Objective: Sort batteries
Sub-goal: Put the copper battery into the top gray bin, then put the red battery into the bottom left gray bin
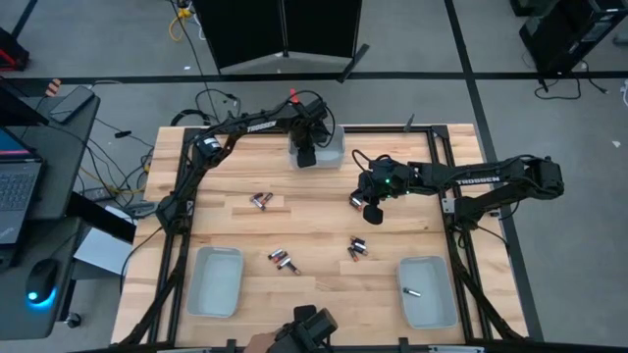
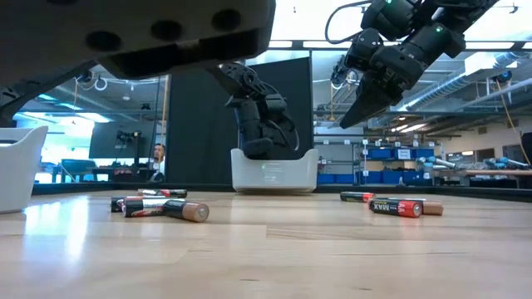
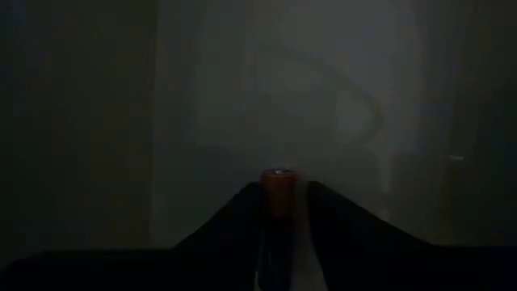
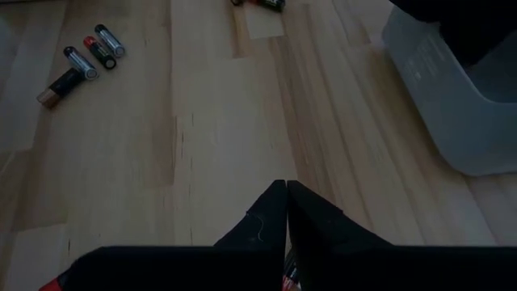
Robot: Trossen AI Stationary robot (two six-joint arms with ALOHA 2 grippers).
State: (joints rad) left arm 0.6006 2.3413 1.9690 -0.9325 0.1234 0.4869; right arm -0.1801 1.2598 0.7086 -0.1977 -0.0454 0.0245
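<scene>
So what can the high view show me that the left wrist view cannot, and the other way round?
Only the high view shows the three pale trays, such as the back tray, the loose batteries on the table, and the raised right hand. Only the left wrist view shows a copper-tipped battery between its fingers. Both show the left hand inside the back tray.

A grey floor, crossed by dark lines, is seen around the wooden table in the high view. At the left edge a dark desk is placed, with a laptop and a blue-lit mouse on it. A black panel stands at the top centre. In the low view, shelving with blue bins is seen at the right, a person at the left, and ceiling lights above.
</scene>
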